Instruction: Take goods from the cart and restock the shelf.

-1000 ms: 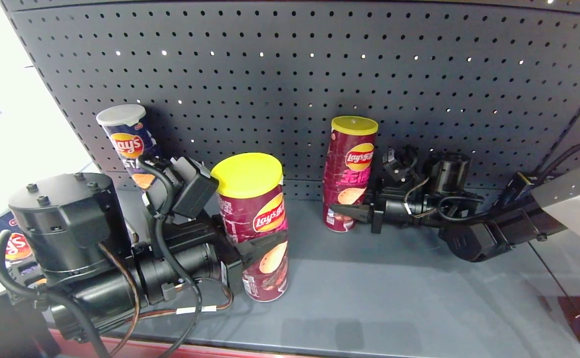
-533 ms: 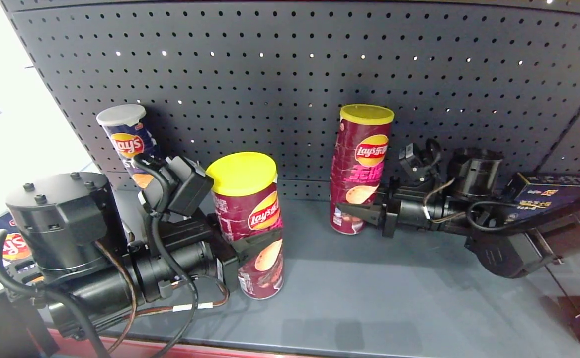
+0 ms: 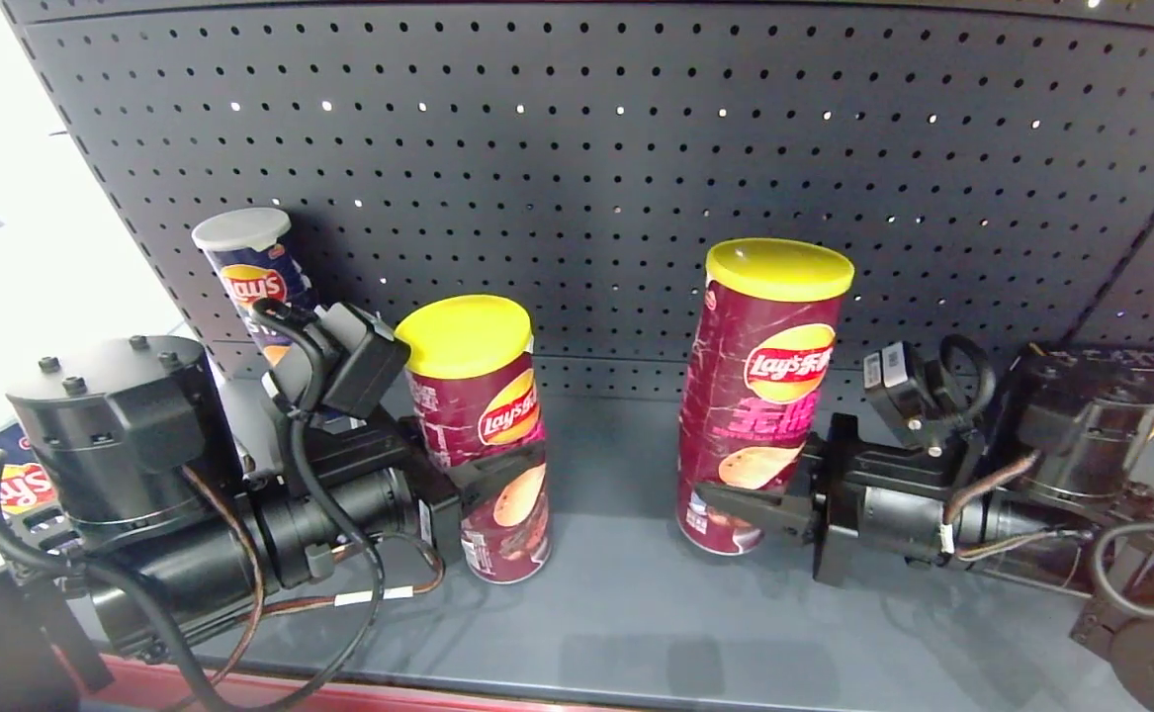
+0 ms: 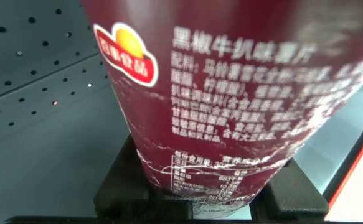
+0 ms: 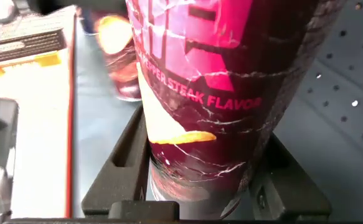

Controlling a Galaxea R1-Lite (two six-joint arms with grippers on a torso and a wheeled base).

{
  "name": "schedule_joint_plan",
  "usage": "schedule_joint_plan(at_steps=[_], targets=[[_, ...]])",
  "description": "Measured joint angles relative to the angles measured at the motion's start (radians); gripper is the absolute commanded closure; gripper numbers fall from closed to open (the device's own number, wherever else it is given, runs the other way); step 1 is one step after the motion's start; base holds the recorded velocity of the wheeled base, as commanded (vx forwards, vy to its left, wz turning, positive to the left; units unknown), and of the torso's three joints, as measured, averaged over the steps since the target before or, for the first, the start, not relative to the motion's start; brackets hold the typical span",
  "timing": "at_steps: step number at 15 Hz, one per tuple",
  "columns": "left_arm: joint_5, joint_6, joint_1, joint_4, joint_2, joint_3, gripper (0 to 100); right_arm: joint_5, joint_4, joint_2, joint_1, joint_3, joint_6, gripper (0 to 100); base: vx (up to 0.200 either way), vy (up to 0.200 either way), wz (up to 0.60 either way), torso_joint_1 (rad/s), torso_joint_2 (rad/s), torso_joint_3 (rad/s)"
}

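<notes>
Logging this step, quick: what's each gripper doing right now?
Left gripper: closed, holding the left maroon can.
Right gripper: closed, holding the right maroon can.

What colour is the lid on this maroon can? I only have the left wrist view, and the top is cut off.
Observer: Yellow. In the head view, the left tool is shut on a maroon chip can with a yellow lid.
Operator: Is the other arm holding anything?
Observer: Yes. The right tool grips a second maroon chip can, also yellow-lidded, further to the robot's right.
Operator: Is anything else on the shelf?
Observer: A white-lidded blue chip can stands against the pegboard, behind the left arm.
</notes>
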Motion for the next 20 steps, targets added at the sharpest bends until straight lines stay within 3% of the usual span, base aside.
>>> schedule_joint_plan(at_steps=[6,9,20], targets=[[0.000,-0.003,0.004,0.000,0.012,-0.019,100,-0.050,-0.183,-0.043,0.056,0.197,0.002,100,0.000,0.000,0.00,0.000,0.00,0.000],[0.001,-0.003,0.005,-0.001,0.014,-0.026,100,-0.074,-0.207,-0.041,0.102,0.264,0.001,100,0.000,0.000,0.00,0.000,0.00,0.000],[0.000,-0.010,0.009,-0.003,0.012,-0.025,100,-0.123,-0.306,0.099,0.109,0.267,0.000,100,0.000,0.000,0.00,0.000,0.00,0.000]])
